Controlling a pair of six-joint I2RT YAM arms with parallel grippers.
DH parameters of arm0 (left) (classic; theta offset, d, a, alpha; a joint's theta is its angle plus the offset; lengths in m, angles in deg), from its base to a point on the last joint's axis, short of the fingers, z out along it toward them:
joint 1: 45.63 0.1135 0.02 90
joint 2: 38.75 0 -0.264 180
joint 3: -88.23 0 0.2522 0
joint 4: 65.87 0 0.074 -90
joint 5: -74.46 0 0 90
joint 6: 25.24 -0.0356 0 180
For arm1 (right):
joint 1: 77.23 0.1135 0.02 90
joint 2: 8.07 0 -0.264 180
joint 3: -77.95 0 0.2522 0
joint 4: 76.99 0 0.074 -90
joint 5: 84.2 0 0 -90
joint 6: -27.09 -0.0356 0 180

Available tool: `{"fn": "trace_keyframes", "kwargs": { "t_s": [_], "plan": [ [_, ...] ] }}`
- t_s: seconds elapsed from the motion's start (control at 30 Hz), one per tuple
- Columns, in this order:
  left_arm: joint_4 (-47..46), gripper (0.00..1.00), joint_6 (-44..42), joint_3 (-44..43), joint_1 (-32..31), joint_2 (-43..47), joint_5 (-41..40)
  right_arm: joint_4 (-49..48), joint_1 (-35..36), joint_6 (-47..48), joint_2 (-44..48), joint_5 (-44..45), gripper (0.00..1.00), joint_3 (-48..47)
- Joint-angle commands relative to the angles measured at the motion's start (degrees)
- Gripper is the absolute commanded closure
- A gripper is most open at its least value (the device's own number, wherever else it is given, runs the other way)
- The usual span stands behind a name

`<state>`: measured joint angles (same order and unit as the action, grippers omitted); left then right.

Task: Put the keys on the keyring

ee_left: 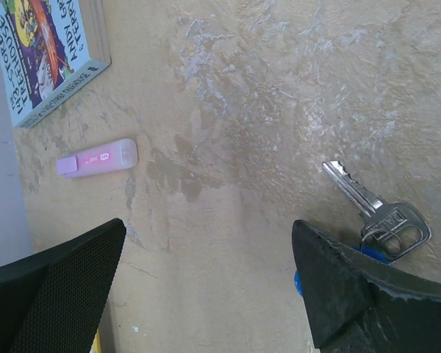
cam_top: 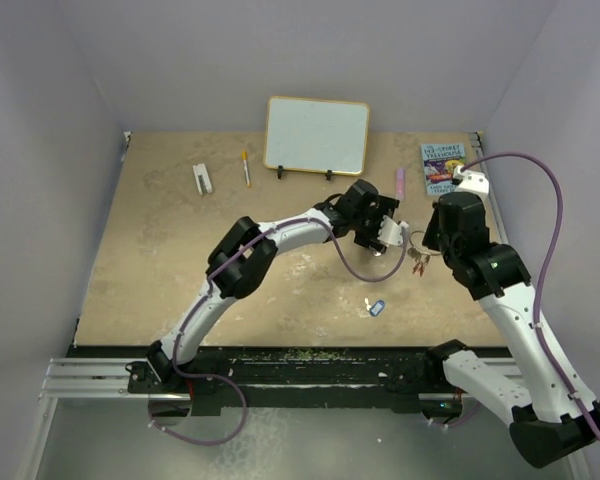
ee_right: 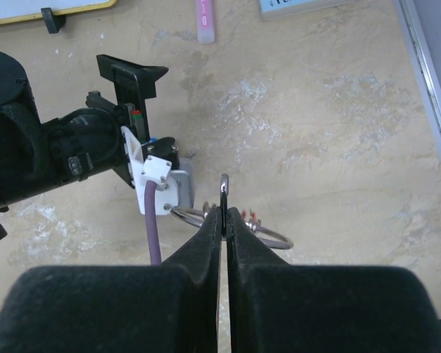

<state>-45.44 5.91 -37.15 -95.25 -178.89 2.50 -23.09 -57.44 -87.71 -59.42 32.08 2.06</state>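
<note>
My right gripper [ee_right: 223,213] is shut on a thin silver loop of the keyring [ee_right: 223,187], which it holds upright and edge-on. A wire ring [ee_right: 275,239] with small red-headed keys [ee_right: 251,215] runs across behind its fingertips; the red keys also show in the top view [cam_top: 417,263]. My left gripper [ee_left: 206,254] is open and empty just above the table. A silver key [ee_left: 350,191] on a small ring, with a blue piece half hidden, lies beside its right finger [ee_left: 338,294]. A blue-tagged key [cam_top: 374,307] lies alone nearer the front. The two grippers [cam_top: 388,238] [cam_top: 428,250] are close together.
A pink marker [cam_top: 401,182] and a book [cam_top: 443,167] lie at the back right. A whiteboard on a stand [cam_top: 317,137], an orange pen [cam_top: 246,168] and a small white object [cam_top: 201,178] are at the back. Walls enclose the table.
</note>
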Motion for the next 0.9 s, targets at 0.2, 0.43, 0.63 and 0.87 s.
{"fn": "trace_keyframes", "kwargs": {
  "t_s": [0.2,0.43,0.63,0.87],
  "plan": [
    [18.2,0.02,-6.5,7.5,0.1,6.8,3.8,-1.0,-0.4,-0.4,2.3,0.9,1.0,-0.6],
    [25.3,0.02,-4.7,17.9,0.3,15.1,4.5,-2.1,-0.4,-1.4,2.6,-1.2,1.0,0.1],
    [23.1,0.03,4.3,16.9,2.2,16.9,7.2,-3.0,-0.4,-3.2,3.6,-2.4,1.0,1.0],
    [15.3,0.02,40.2,1.9,4.3,12.3,6.1,-2.5,-0.4,-5.7,4.6,-1.3,1.0,0.7]
  ]
}}
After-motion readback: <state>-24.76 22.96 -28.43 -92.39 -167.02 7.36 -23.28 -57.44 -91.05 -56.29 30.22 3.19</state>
